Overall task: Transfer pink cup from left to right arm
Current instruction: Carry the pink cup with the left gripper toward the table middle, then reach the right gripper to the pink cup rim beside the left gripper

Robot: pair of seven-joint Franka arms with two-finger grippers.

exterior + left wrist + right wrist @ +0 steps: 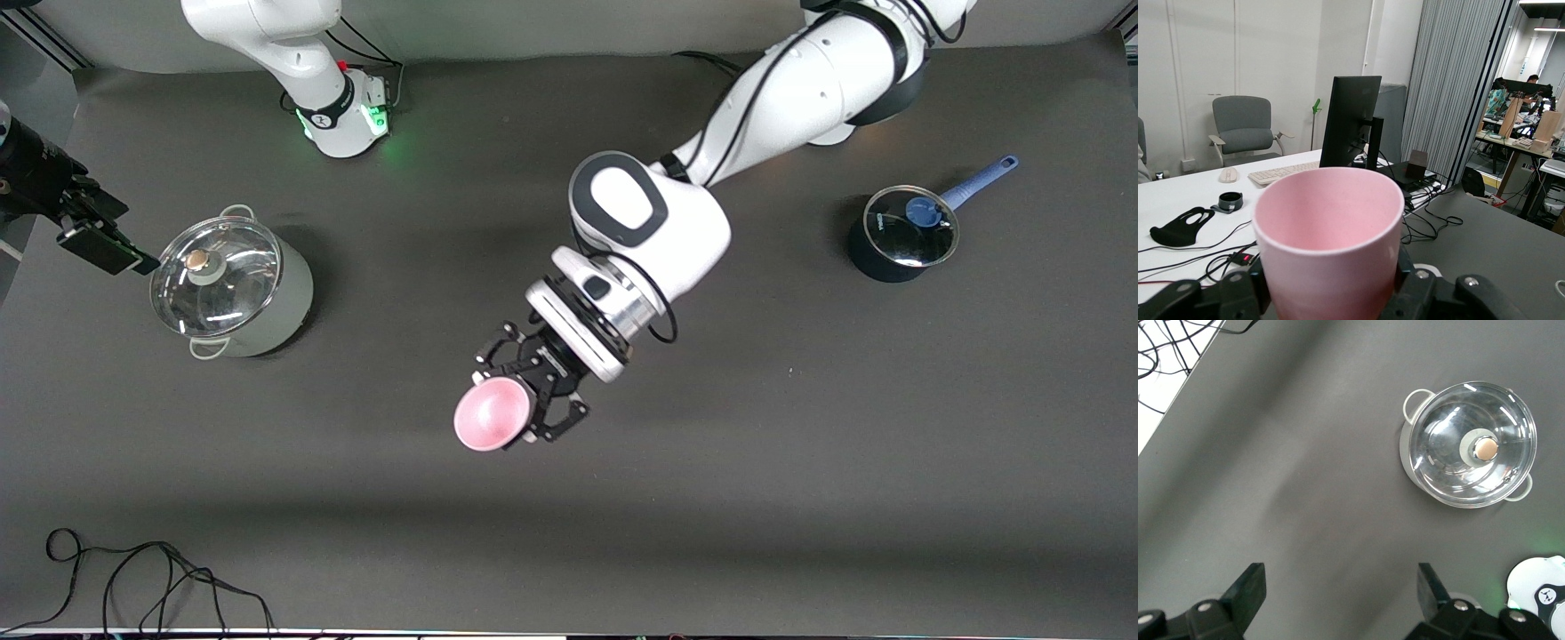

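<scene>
Left claw [520, 404] grasps pink cup [492, 413] above counter [800, 462] centre. Right claw [1338, 593], released, waits over counter's right-arm end near steel pot [233, 283]. Approach w/ fingers straddling cup; left lets go only after.

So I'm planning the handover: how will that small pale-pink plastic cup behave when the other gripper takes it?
The small pale-pink plastic cup looks thin-walled and empty, so it is probably light and may flex under a hard squeeze. Its smooth, slightly tapered wall could slip between fingers. The left gripper holds it upright in the air, and the right gripper waits open, away from it.
</scene>
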